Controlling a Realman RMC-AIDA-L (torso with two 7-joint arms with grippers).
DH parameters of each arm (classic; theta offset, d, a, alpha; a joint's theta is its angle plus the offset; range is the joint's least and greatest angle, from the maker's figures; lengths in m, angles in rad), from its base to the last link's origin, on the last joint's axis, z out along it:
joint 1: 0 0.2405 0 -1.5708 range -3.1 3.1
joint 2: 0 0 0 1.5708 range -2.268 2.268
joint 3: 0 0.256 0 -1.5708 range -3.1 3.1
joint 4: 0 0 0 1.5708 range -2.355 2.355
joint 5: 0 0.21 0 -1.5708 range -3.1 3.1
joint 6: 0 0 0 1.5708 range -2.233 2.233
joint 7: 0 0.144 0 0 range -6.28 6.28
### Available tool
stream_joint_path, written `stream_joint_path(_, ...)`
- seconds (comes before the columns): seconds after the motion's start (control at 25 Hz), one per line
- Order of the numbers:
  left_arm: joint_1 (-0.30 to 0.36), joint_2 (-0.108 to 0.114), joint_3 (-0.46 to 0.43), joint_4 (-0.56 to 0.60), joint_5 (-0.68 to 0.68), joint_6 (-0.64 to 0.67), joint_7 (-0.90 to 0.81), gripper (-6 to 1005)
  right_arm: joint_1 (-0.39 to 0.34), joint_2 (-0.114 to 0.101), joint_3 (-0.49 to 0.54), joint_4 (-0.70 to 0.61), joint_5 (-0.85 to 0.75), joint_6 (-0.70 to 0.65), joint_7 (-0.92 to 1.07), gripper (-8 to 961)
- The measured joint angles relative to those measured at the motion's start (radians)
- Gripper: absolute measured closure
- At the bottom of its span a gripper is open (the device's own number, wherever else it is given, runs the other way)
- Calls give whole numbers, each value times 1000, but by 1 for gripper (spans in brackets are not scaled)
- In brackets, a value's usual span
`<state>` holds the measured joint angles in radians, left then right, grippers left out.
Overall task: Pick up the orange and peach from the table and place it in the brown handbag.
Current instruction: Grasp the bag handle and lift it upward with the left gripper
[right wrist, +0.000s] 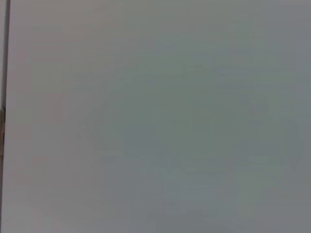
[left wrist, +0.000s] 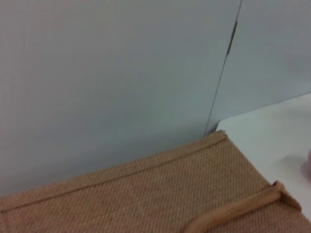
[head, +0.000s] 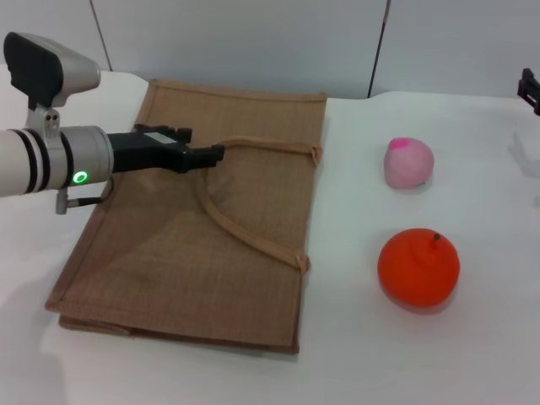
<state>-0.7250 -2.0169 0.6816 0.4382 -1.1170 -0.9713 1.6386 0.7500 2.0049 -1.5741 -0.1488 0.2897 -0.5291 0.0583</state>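
The brown handbag (head: 186, 245) lies flat on the white table (head: 405, 354), its mouth edge toward the fruits. My left gripper (head: 216, 154) reaches over the bag and is open at the top of its strap handle (head: 253, 240). The peach (head: 408, 162) sits on the table right of the bag, and the orange (head: 418, 267) sits nearer to me than the peach. Only a small black part of my right gripper (head: 529, 89) shows at the far right edge, well away from the fruits. The left wrist view shows the bag's weave (left wrist: 146, 194) and a strap end (left wrist: 252, 201).
A grey panelled wall (head: 253, 34) stands right behind the table's far edge. The right wrist view shows only this plain wall (right wrist: 155, 116). Bare tabletop lies between the bag and the fruits and in front of the orange.
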Motion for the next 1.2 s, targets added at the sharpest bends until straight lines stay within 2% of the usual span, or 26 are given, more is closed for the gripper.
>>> stream_joint_path(0.32, -2, 4, -2, 44, 139, 1, -131, 247, 0, 0, -6, 0, -1, 0, 0, 119)
stream_joint_path(0.48, -3, 5, 0, 48, 143, 2, -138, 248, 0, 0, -6, 0, -1, 0, 0, 119)
stream_joint_path(0.72, -9, 4, 5, 48, 146, 14, -158, 386, 2, 2, -6, 0, -1, 0, 0, 119)
stream_joint_path(1.2, -29, -1, 7, 43, 185, 26, -210, 383, 2, 0, -5, -1, -1, 0, 0, 119)
